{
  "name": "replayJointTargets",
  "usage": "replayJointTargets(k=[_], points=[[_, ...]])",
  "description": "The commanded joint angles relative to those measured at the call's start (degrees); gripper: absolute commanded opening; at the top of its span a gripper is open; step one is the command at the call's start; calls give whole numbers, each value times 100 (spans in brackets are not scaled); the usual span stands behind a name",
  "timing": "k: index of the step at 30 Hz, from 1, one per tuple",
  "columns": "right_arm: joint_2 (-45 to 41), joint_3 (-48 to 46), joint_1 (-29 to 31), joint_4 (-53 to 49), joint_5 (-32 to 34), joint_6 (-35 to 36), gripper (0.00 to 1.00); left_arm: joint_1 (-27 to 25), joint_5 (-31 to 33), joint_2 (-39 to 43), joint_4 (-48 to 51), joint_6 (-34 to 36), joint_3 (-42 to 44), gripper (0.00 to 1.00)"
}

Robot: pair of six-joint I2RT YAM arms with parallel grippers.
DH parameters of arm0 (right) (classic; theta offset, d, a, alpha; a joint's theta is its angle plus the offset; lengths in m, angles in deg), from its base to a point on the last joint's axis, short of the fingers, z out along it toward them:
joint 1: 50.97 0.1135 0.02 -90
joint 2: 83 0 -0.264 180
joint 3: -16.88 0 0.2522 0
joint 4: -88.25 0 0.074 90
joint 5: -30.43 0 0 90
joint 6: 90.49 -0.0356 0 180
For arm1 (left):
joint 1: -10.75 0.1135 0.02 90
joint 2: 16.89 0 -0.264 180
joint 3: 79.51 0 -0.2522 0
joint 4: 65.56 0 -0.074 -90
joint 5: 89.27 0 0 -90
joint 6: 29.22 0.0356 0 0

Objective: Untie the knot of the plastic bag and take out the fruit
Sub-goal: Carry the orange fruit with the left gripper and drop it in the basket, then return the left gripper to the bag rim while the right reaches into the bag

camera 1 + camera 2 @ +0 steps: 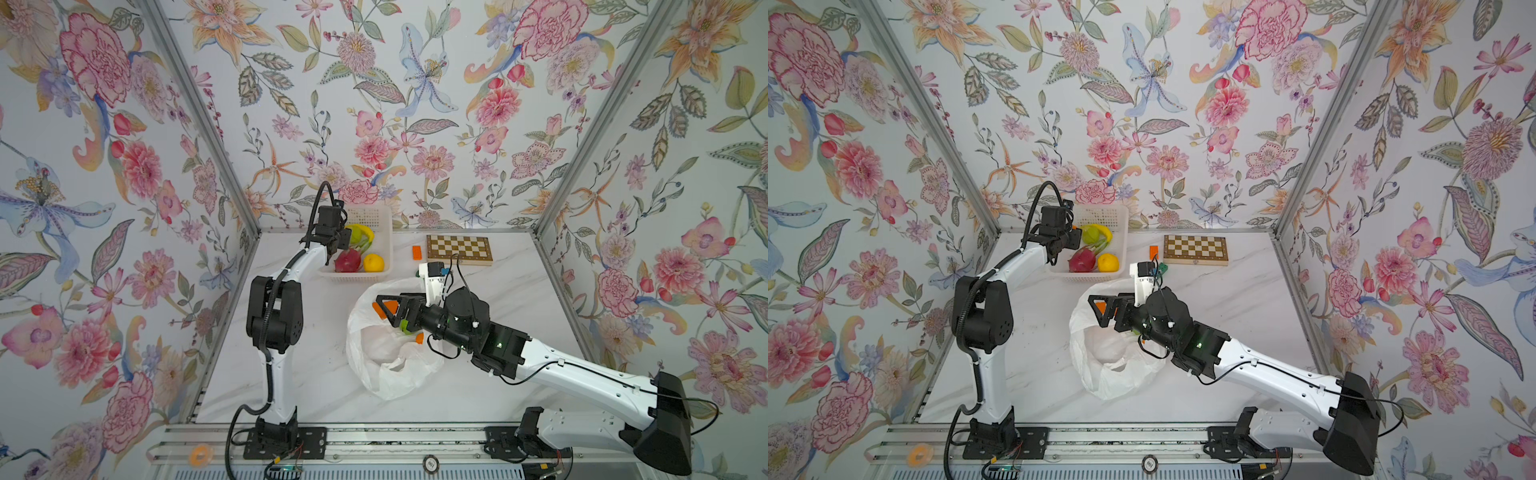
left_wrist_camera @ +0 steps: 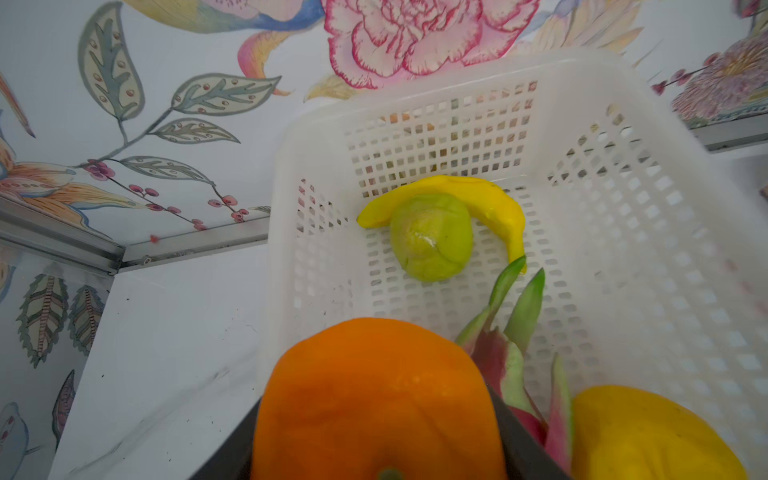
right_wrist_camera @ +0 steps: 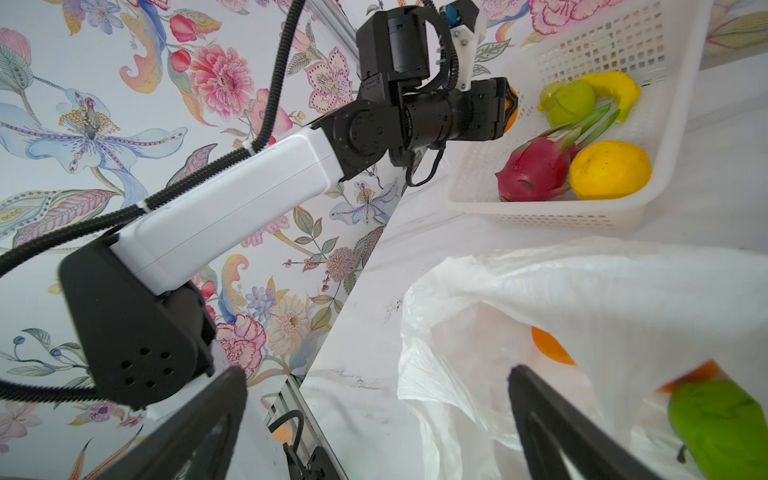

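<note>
The left jaws grip an orange over the basket; releasing it seems next. The right jaws stand wide open above the open bag, centre frame.

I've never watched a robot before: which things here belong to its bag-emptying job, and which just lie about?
Job: plastic bag, orange inside the bag, gripped orange, dragon fruit, yellow fruit, green fruit, banana, white basket.
Lying about: chessboard, orange brick.
</note>
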Motion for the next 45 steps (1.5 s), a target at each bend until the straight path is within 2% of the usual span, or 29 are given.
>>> replayJointTargets(k=[1, 8, 11, 13, 16, 18, 22, 31, 39, 45], points=[[-103, -120, 47, 113, 167, -125, 99, 76, 135, -535, 392, 165, -736, 43], [-240, -209, 83, 46, 248, -177, 99, 87, 63, -1648, 967, 143, -1880, 48], [-317, -260, 109, 54, 293, -186, 99, 81, 36, -2333, 1887, 139, -3140, 49], [-375, -293, 142, 53, 332, -188, 99, 87, 5, -2580, 2159, 152, -3586, 52], [-475, -363, 183, 78, 441, -197, 99, 86, -71, -2599, 2189, 167, -3628, 60], [-550, -430, 215, 154, 499, -204, 99, 103, -172, -2518, 2157, 193, -3515, 72], [-608, -447, 230, 151, 544, -205, 99, 106, -242, -2303, 2112, 210, -3386, 77], [-689, -557, 286, 81, 674, -198, 99, 147, -670, -1050, 1946, -130, -2649, 80], [-709, -684, 282, -194, 756, -143, 99, 153, -1491, 902, 1160, -803, -891, 78], [-667, -805, 282, -365, 729, -62, 96, 156, -2399, 2382, 640, -1269, 420, 75]])
